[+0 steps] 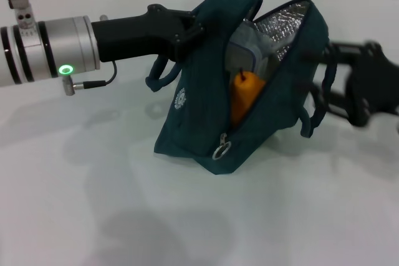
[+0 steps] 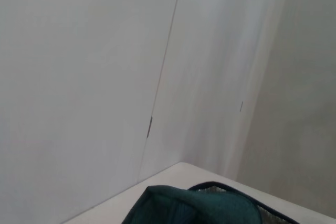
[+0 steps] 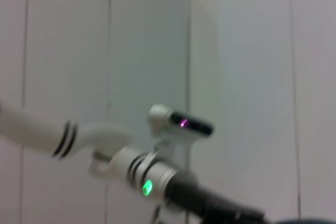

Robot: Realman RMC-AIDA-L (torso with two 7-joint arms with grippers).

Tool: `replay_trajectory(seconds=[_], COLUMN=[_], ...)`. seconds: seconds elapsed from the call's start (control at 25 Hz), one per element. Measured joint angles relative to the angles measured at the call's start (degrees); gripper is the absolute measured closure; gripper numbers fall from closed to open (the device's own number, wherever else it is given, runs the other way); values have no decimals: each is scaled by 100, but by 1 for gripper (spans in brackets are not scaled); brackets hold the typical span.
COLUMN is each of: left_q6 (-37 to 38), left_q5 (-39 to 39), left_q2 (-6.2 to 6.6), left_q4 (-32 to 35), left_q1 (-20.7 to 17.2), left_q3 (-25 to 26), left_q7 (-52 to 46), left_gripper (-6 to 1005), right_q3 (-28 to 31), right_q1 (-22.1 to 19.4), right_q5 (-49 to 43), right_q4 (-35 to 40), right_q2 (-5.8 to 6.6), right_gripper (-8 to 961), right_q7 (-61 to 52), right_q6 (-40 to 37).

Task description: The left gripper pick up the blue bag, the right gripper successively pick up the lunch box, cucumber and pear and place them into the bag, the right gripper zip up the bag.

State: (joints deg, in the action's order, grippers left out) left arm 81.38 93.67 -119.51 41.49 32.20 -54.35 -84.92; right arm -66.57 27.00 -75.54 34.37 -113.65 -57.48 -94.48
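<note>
Left gripper (image 1: 194,26) clamped on the blue bag (image 1: 199,123) top edge, bag unzipped; pear (image 1: 244,95) inside. Right gripper (image 1: 324,76) at the bag's right side; blurred, fingers partly open.

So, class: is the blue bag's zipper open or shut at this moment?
Open. The blue bag gapes along its zipper, showing silver lining and the pear inside; the ring pull sits at the low end.

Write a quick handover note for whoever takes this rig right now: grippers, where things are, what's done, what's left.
Left gripper: shut on the blue bag, holding its top edge up; the bag's base rests on the table.
Right gripper: beside the bag's far side, blurred, partly open.
Pear and lunch box are inside the bag. The cucumber is not visible.
Zipper open, ring pull at the low end.
Left: confirm the cucumber, then zip up.
</note>
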Motion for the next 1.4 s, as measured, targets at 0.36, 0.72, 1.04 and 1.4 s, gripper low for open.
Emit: replay_trajectory(seconds=[0.36, 0.72, 1.04, 1.4], left_q6=[4, 38, 70, 194], left_q5=[0, -12, -231, -581], left_q2=[3, -2, -11, -4], left_q4=[-91, -169, -256, -458], left_q1=[-65, -53, -77, -230], left_q3=[-24, -32, -32, -11], left_q7=[125, 143, 249, 542], left_gripper=[955, 955, 955, 955], right_q3=[27, -179, -166, -110], right_q1=[-806, -318, -43, -383], right_q5=[-703, -1181, -1121, -14], right_q4=[472, 126, -46, -95], right_q2=[17, -165, -220, -204], right_gripper=[367, 354, 381, 716], right_q7=[-358, -375, -340, 586], right_q6=[302, 839, 900, 597])
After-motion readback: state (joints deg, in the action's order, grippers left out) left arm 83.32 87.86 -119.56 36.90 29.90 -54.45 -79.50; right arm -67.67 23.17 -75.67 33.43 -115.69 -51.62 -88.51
